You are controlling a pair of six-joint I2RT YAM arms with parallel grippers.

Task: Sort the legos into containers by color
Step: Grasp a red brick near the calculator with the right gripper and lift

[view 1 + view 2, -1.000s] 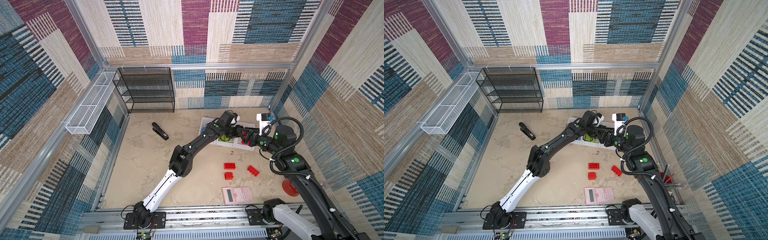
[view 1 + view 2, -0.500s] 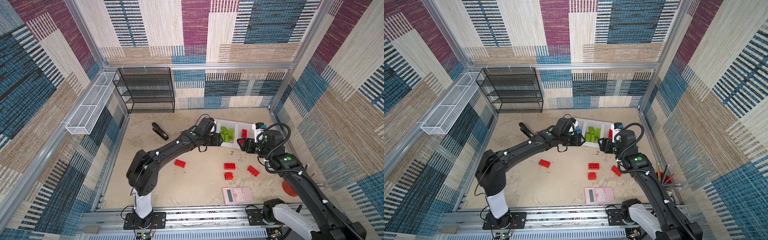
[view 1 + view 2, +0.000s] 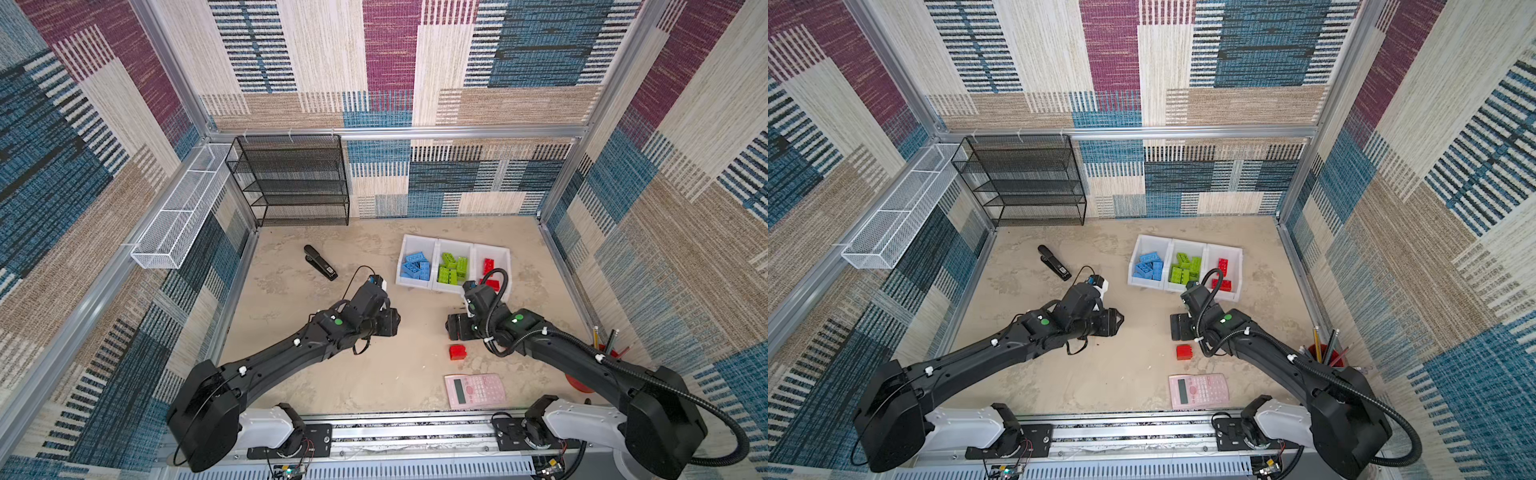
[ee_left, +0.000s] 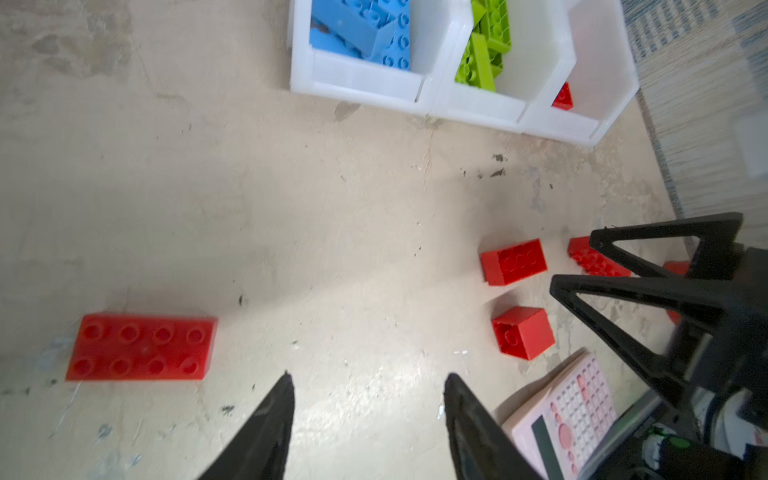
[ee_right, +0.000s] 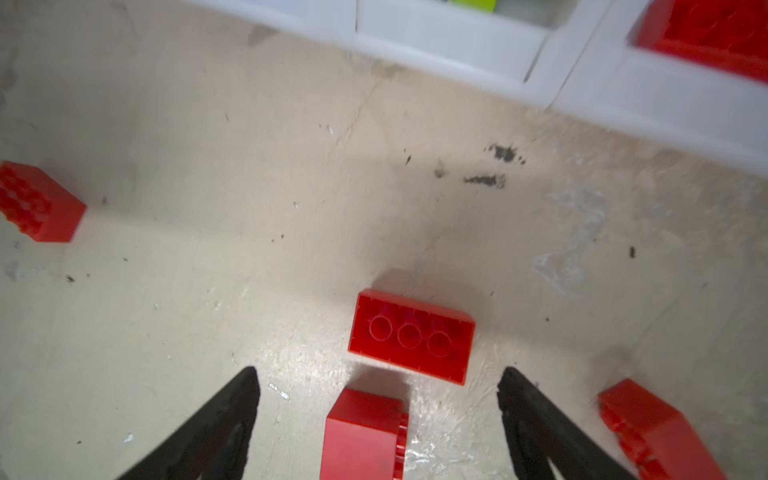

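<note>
Three white containers stand in a row at the back right: blue legos fill the left one, lime green legos the middle one, and red legos lie in the right one. Loose red legos lie on the floor: a long brick, an upside-down brick, a small brick on its side and one more. My left gripper is open over bare floor. My right gripper is open, its fingers wide either side of the small brick without touching it.
A pink calculator lies near the front edge. A black stapler lies left of the bins. A black mesh rack stands at the back wall, a white wire basket hangs on the left wall, and a red pencil cup stands at the right.
Both arms have drawn back from the bins toward the front and come down over the floor. The right gripper's jaws have opened wider.
</note>
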